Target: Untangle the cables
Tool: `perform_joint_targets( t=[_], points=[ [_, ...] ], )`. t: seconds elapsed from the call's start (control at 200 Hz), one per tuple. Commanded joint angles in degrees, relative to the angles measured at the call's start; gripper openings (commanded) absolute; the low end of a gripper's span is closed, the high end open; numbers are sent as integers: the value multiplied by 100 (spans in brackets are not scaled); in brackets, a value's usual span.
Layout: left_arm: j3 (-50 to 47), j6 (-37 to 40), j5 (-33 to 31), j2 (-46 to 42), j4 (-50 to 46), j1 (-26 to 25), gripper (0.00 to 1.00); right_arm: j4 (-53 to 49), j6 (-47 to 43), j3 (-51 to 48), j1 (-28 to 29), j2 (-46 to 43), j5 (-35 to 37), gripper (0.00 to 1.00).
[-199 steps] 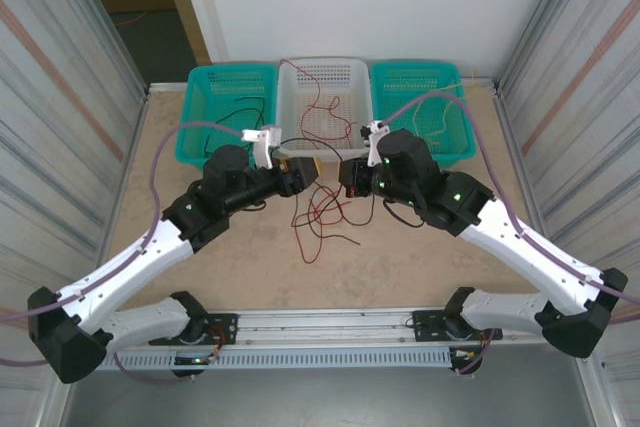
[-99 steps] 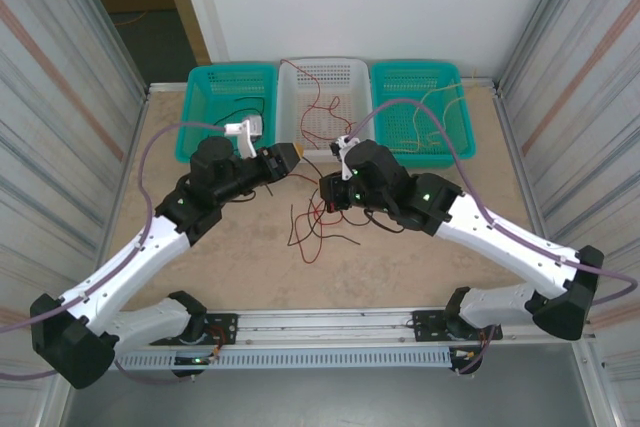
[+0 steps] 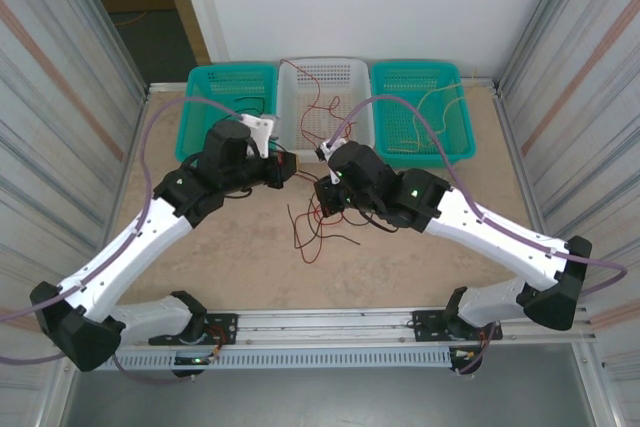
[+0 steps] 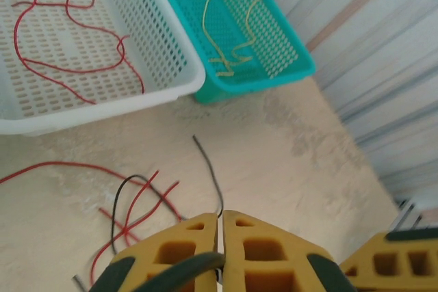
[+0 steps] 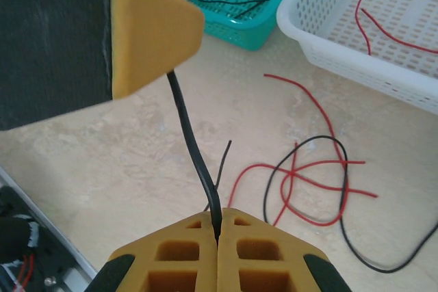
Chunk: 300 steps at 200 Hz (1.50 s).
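From above, the left gripper (image 3: 283, 169) and the right gripper (image 3: 325, 197) are seen close together over the table (image 3: 250, 267), just in front of the white basket (image 3: 355, 77). A loose tangle of red and black cables (image 3: 312, 230) is spread on the table below them. What is pinched can hardly be made out from here.

In the left wrist view, the left gripper (image 4: 220, 234) is pressed closed, and a black cable (image 4: 213, 172) is led into the seam between its jaws. A red cable (image 4: 122, 44) is laid in the white basket (image 4: 171, 52), and a pale yellow cable (image 4: 207, 22) in a teal basket (image 4: 287, 52).

In the right wrist view, the right gripper (image 5: 217, 237) is clamped on the black cable (image 5: 191, 141), which is drawn up to the left gripper's yellow finger (image 5: 147, 32). The tangle (image 5: 308, 182) is seen on the table beside it.
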Motion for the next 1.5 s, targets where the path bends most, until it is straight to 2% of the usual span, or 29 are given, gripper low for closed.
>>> perform_joint_targets(
  t=[0.0, 0.125, 0.276, 0.316, 0.376, 0.416, 0.531, 0.656, 0.781, 0.952, 1.097, 1.267, 1.498],
  points=[
    [417, 927, 358, 236, -973, -98, 0, -24, -551, 262, 98, 143, -59, 1],
    [680, 1117, 355, 372, -1234, -92, 0, -26, -740, 324, 214, 355, -406, 1],
    [773, 1062, 205, 347, -1116, -93, 0, 2, -651, 319, 286, 549, -404, 1],
    [760, 956, 179, 330, -1050, -85, 12, 11, -581, 294, 275, 563, -304, 1],
    [704, 732, 48, 274, -969, -74, 43, 42, -455, 270, 212, 550, -209, 0],
    [640, 566, -68, 193, -909, -33, 54, 95, -320, 236, 117, 510, -217, 0],
    [238, -54, -309, -213, -638, 271, 68, 404, 237, -25, -390, 240, -604, 0],
    [-533, -425, -329, -847, 1, 490, 73, 1119, 1054, -475, -1076, -246, -1398, 0],
    [-1254, -551, 164, -1248, 970, 339, 73, 1572, 1771, -640, -1561, -539, -1878, 0],
    [-1564, -64, -27, -1103, 1707, -421, 74, 1896, 2413, -618, -1875, -728, -2103, 0],
    [-1399, 329, -121, -602, 1782, -750, 73, 1936, 2621, -535, -1925, -802, -2085, 0],
    [-1264, 557, -71, -341, 1771, -821, 56, 1979, 2789, -551, -1988, -879, -2118, 0],
    [-1405, 477, -86, -508, 1816, -870, 30, 2046, 3023, -662, -2173, -951, -2144, 0]
  ],
)
